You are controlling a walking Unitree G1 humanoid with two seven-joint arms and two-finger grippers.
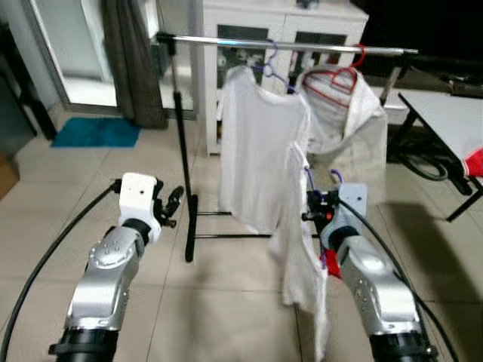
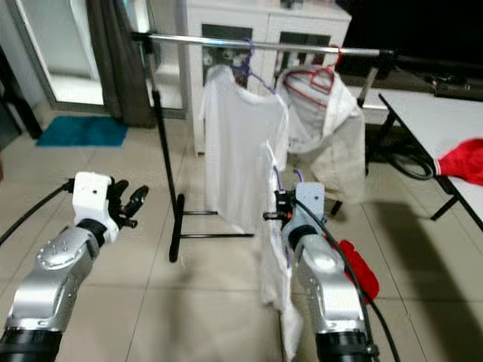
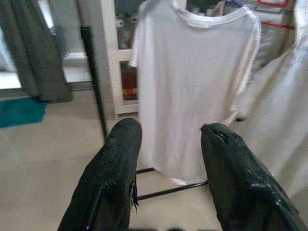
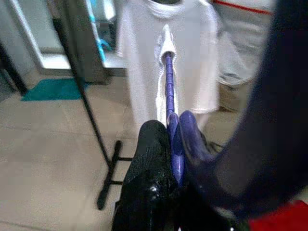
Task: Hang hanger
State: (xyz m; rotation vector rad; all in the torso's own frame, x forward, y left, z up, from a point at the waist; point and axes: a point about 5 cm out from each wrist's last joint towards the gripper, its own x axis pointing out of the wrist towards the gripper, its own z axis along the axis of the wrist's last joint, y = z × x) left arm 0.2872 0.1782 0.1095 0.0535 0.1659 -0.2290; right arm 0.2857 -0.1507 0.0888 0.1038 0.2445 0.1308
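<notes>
the step in hand looks like the carry: the right end effector (image 4: pixel 175 144) is clamped on a purple hanger (image 4: pixel 169 91) with a white shirt (image 1: pixel 306 279) draped from it, held low in front of the rack and well below the rail (image 1: pixel 226 41). next it must lift the hook above the rail, into the free stretch left of the hung shirt (image 1: pixel 256 151), then lower it on. the left end effector (image 3: pixel 171 144) is raised beside the rack's post (image 1: pixel 183 173), fingers spread wide, holding nothing.
</notes>
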